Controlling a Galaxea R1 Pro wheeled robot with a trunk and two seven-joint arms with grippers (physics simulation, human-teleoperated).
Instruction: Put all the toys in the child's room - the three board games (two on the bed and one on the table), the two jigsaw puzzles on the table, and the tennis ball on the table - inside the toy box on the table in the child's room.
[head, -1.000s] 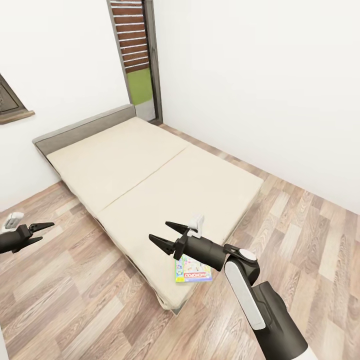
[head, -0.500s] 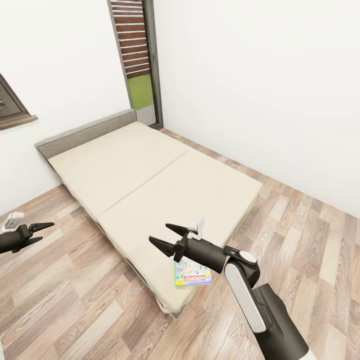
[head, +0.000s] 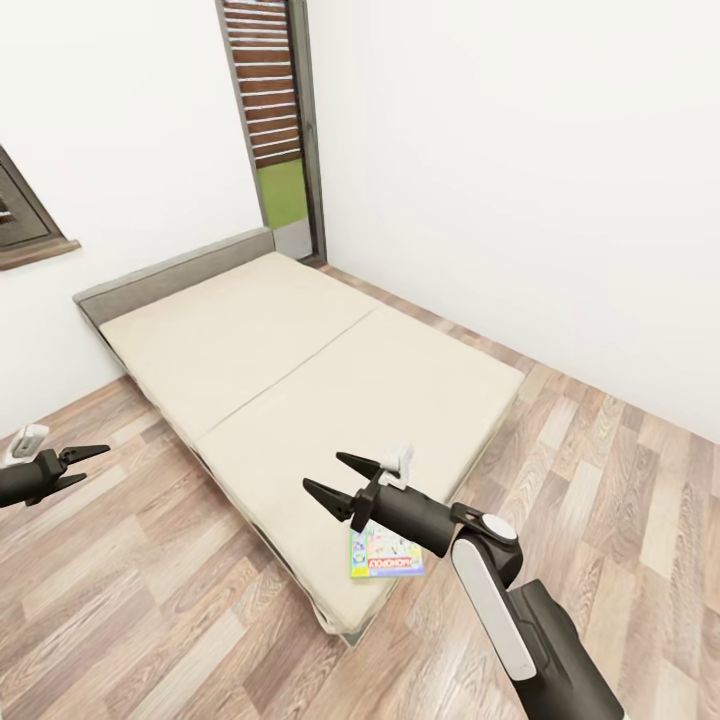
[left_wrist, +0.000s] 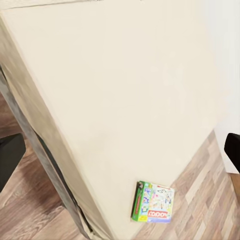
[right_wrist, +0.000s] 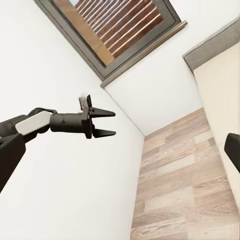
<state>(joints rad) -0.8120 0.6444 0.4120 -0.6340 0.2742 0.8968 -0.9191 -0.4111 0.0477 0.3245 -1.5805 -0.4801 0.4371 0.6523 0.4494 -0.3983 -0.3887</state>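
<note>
You are facing the bed (head: 300, 360), a low beige mattress with a grey headboard at its far left end, standing on the wood floor (head: 120, 600) against white walls. One board game (head: 385, 552) lies on it: the white Monopoly box, flat at the near corner of the mattress, close to the edge. The left wrist view shows the same single box (left_wrist: 153, 202) at that corner, with a green side strip and the red logo; you can see no second game on the mattress from here.

Your right end effector (head: 342, 481) hangs in the air just above and to the left of the box, its two fingers spread apart and holding nothing, not touching the box or the mattress. Your left end effector (head: 82, 467) sits well to the left, over the floor beside the bed, fingers also parted and empty; the right wrist view catches it (right_wrist: 106, 123) against the white wall below a slatted window (right_wrist: 115, 30)

A dark-framed door (head: 275, 120) stands at the far end of the room
</note>
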